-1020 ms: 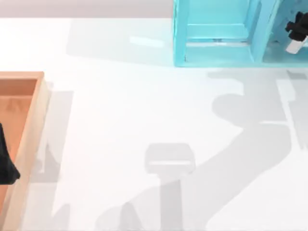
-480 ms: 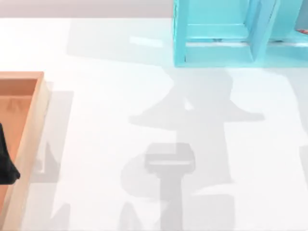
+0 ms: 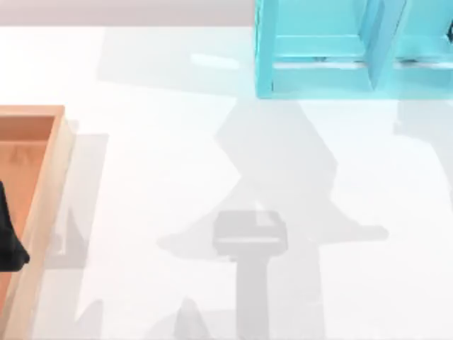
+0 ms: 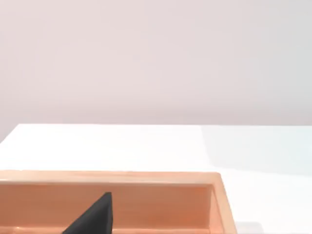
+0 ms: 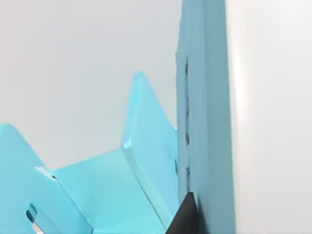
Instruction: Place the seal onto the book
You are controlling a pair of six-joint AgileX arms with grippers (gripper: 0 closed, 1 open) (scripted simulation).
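The white table is carrying a cyan shelf unit at its far edge, and that unit is serving as the landmark here. A wooden tray is lying well apart from the shelf unit, off toward the top view's left. The left gripper is sitting idle over that tray, far from the shelf unit. The right gripper is working right against the shelf unit, its dark tip appearing to be nearly touching one cyan wall.

For either claw, I cannot tell how wide it is standing or whether it is gripping anything. I also cannot tell where the seal or the book is lying relative to the shelf unit.

The main risk, as I am judging it, is the right gripper scraping or bumping that wall while moving and shoving the shelf unit. If it is carrying the seal, such a knock could be twisting it loose.
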